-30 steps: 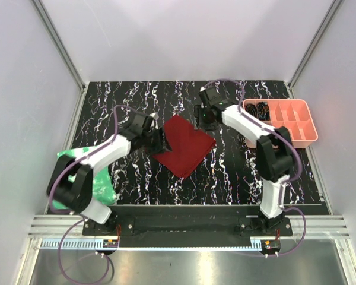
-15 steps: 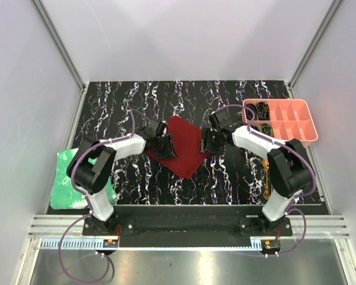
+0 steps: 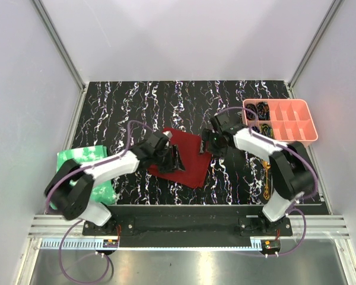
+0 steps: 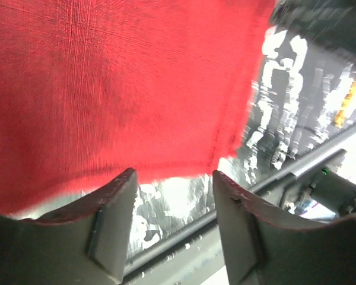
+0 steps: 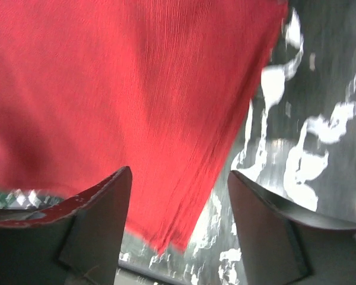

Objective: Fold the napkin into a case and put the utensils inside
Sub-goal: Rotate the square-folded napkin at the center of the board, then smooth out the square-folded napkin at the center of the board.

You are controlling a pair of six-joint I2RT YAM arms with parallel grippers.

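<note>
Your two arms had closed in since a second before, and the napkin (image 3: 193,163) had gone from a notched shape to a flat, tilted rectangle at the middle of the desk (image 3: 136,101). You had the left end effector (image 3: 174,159) and right end effector (image 3: 209,145) at adjoining edges of it, jaws apart, clamping nothing. The gold utensils (image 3: 266,178) lay well apart to the right.
</note>
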